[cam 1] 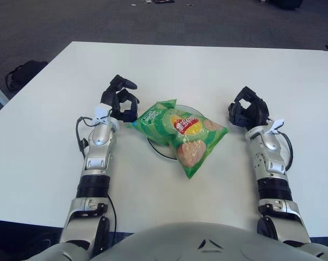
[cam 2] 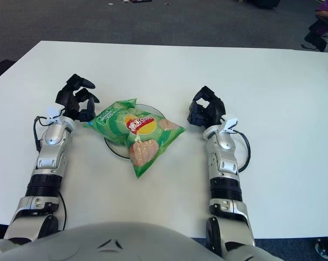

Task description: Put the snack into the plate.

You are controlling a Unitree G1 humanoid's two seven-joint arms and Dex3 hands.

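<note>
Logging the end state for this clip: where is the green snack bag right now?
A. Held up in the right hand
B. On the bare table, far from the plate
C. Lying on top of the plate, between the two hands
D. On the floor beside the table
C: the snack bag lies over the plate, whose rim shows under its edges, with the left hand and the right hand on either side, neither gripping it.

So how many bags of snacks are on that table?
1: a green snack bag lying over the plate at the table's middle, between the left hand and right hand.
</note>
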